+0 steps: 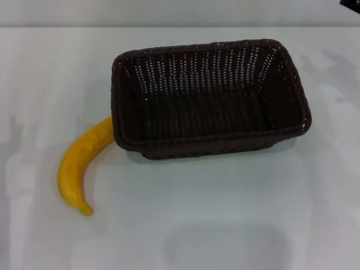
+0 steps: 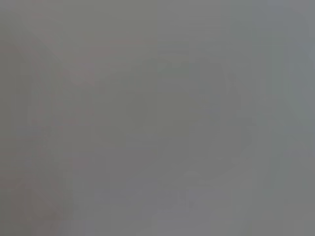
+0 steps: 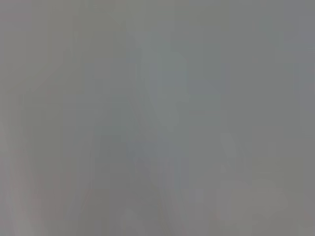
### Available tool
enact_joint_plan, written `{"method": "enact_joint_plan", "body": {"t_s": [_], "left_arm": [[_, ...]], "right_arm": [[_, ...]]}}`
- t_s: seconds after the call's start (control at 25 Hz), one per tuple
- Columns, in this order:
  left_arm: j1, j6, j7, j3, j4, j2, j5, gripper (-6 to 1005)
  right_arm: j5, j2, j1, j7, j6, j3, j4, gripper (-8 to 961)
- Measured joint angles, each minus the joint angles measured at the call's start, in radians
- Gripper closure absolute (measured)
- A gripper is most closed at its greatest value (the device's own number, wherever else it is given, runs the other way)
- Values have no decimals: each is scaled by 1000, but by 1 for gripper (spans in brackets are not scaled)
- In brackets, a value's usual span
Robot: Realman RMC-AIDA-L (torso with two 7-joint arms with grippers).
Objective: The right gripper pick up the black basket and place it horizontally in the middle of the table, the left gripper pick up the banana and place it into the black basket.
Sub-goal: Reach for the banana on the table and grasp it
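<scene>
- White glossy table [image 1: 225, 225], head view: black basket [image 1: 208, 101] sits upright, long side across, near the middle; banana [image 1: 81, 166] lies on the table at the basket's left corner, one end touching it.
- Neither gripper in view; finger state cannot be told.
- Left wrist view: featureless grey.
- Right wrist view: featureless grey.

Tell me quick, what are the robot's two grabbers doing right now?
Left gripper: not in view, so it cannot be told.
Right gripper: not in view either, so it cannot be told.
</scene>
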State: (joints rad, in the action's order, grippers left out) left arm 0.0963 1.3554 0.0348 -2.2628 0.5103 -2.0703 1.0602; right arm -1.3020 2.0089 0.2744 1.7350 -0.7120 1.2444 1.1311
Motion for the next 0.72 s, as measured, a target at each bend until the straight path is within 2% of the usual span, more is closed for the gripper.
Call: {"method": "enact_joint_plan", "body": {"t_s": [0.16, 0.2, 0.28, 0.52, 0.72], "left_arm": [[-2, 1, 0, -4, 11, -2, -1, 110], [-2, 1, 0, -6, 14, -2, -3, 110], [-4, 2, -1, -8, 22, -3, -8, 110], [-6, 1, -3, -24, 54, -4, -14, 109], [-6, -15, -5, -44, 82, -3, -14, 110]], "right_arm": [[316, 1, 16, -374, 9, 3, -110, 294], [437, 1, 22, -509, 8, 1, -148, 294], [542, 2, 29, -639, 7, -2, -185, 295], [745, 3, 32, -934, 29, -28, -281, 296], [829, 4, 28, -1082, 29, -118, -356, 298]]}}
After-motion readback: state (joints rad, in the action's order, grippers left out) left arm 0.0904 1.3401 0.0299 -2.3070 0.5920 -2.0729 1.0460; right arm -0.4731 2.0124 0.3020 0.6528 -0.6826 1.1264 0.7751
